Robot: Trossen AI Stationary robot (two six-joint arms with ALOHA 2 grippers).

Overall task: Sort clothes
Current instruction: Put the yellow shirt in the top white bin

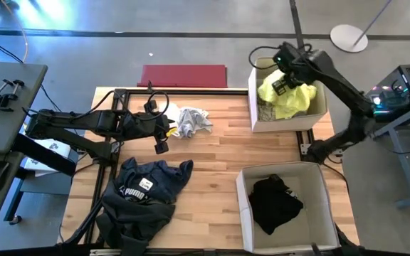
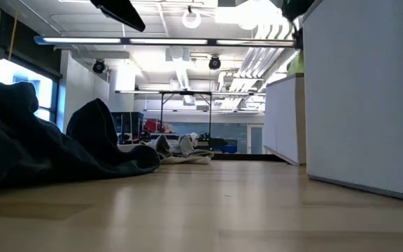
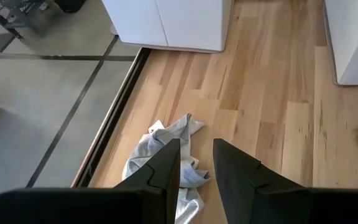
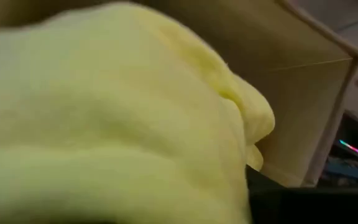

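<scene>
The right gripper [image 1: 285,80], clenched on the neon yellow garment [image 1: 287,98], hangs over the far box [image 1: 319,114]; freed off-centre, cloth may drape the rim

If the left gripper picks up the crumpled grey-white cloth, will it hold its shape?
Probably not. The grey-white cloth lies bunched in soft folds, so it will likely droop. It looks small and thin, so probably light. Pushed along the table, it would more likely bunch or drag than roll.
</scene>
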